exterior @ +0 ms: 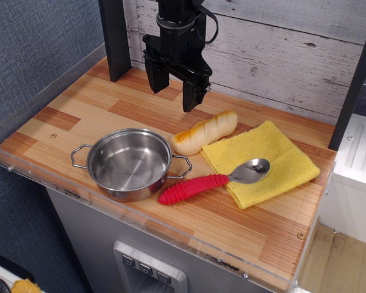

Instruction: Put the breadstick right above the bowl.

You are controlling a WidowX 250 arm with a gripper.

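Note:
The breadstick is a pale cream toy loaf with golden-orange ends. It lies on the wooden table just right of and behind the bowl, one end touching the yellow cloth. The bowl is a shiny steel pot with two wire loop handles, standing empty at the front left. My gripper is black, open and empty. It hangs above the table behind the breadstick and the bowl, holding nothing.
A yellow cloth lies at the right with a red-handled metal spoon resting across it. A black post stands at the back left. A clear plastic rim edges the table. A wood-plank wall is behind.

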